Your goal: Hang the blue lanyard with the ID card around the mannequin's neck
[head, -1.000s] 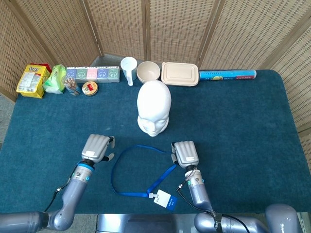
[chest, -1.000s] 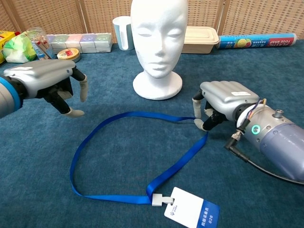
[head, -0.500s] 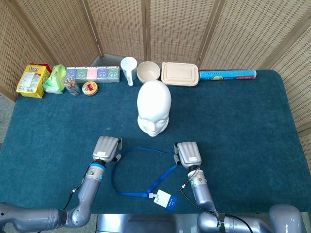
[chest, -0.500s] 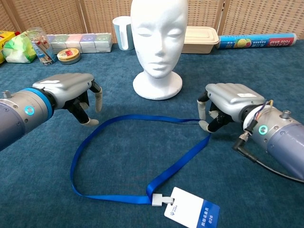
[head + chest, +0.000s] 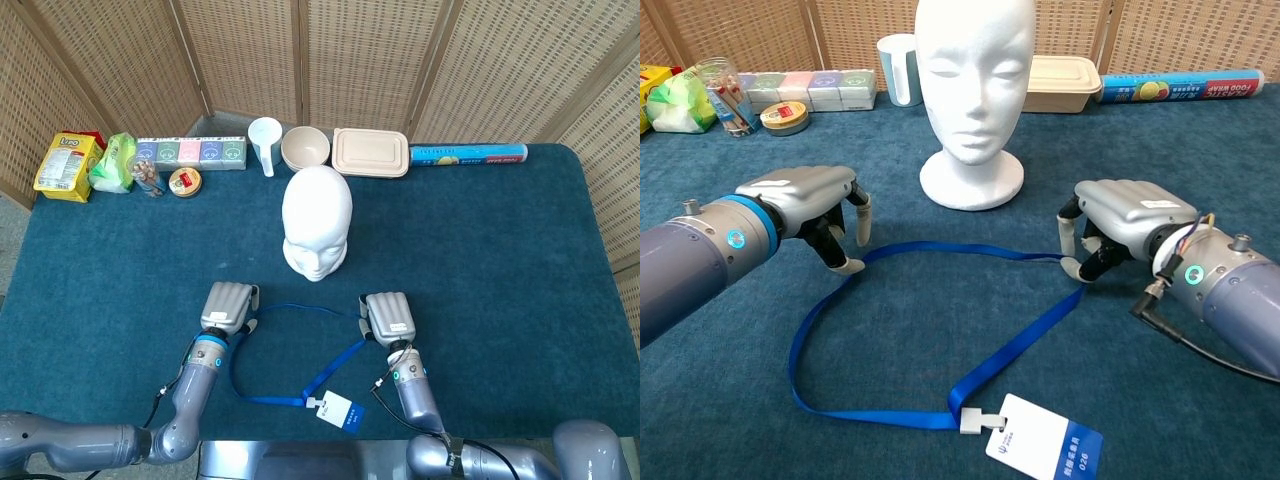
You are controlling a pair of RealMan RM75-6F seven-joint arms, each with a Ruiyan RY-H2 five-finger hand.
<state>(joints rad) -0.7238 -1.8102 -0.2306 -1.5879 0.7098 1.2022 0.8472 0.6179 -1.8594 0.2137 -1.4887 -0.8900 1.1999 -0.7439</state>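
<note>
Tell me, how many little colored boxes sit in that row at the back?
5, side by side at the back left of the table: the colored boxes run between a small jar and the white cup.

A dark teal table cloth (image 5: 520, 260) covered the surface, with a woven wicker screen (image 5: 360, 60) standing at twelve o'clock behind it. Along that far edge ran a row: a yellow snack bag (image 5: 66, 165) at ten o'clock, a green packet (image 5: 113, 162), a small jar (image 5: 146, 180), a round tin (image 5: 185, 182) and a strip of pastel boxes (image 5: 190, 152). Toward one o'clock sat a white cup (image 5: 265, 144), a cream bowl (image 5: 305, 148), a beige lidded container (image 5: 370, 152) and a blue roll (image 5: 468, 154).
</note>
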